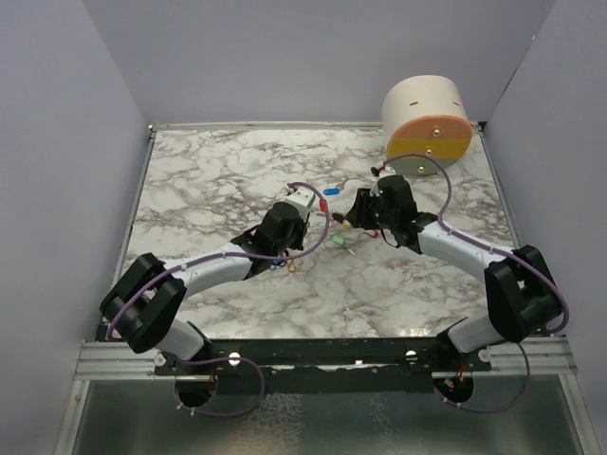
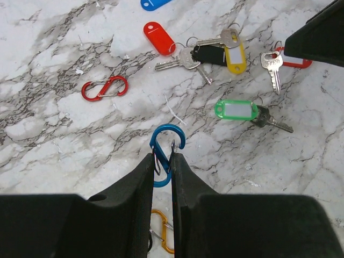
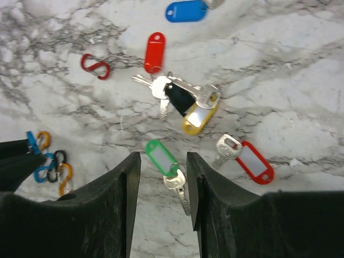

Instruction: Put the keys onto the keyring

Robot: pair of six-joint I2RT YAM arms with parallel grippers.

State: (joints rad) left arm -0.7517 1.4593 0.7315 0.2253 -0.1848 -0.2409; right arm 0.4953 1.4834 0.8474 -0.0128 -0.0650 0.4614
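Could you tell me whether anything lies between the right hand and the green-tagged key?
Nothing visible does. In the right wrist view the green-tagged key lies in line with the gap of the open right hand, on bare marble table. The yellow-tagged keys lie beyond it and the red-tagged key off to one side.

The keys [image 2: 186, 56] have shiny bare metal blades and glossy plastic tags. The keyring [image 2: 166, 128] looks like glossy coloured metal. The table [image 2: 54, 150] is smooth and marble-patterned.
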